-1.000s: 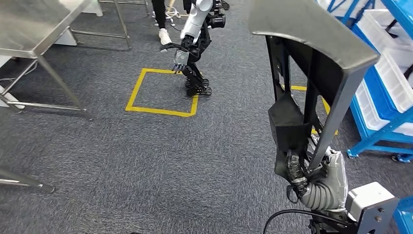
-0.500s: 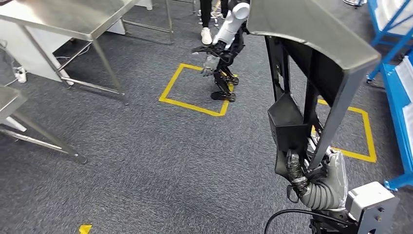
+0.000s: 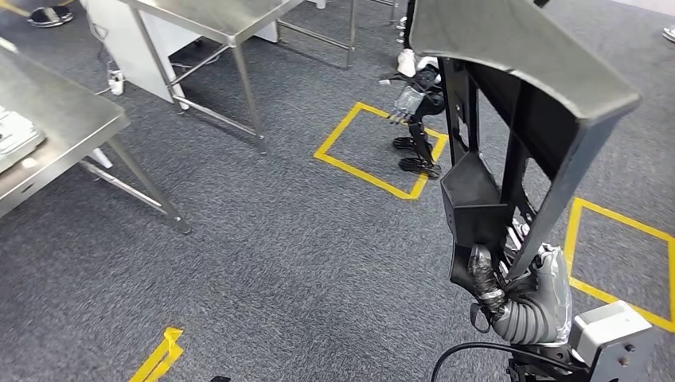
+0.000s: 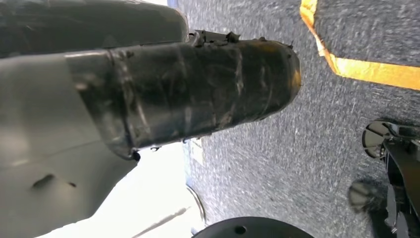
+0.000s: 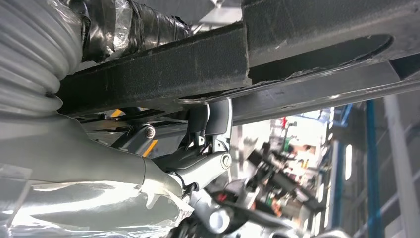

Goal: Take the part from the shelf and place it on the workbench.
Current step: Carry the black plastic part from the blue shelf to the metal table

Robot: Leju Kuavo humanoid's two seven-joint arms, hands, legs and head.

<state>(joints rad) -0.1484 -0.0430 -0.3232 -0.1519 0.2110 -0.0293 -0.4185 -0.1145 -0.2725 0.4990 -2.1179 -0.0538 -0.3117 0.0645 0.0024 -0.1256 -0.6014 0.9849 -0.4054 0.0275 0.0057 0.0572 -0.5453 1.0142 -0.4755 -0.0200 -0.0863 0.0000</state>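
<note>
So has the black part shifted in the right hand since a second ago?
No. The black part sits the same against the right hand; the floor's shift is the camera turning.

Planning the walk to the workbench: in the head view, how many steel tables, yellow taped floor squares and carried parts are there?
Steel tables: 2
Yellow taped squares: 2
Black part, held by the right robot hand: 1
Total: 5
</note>
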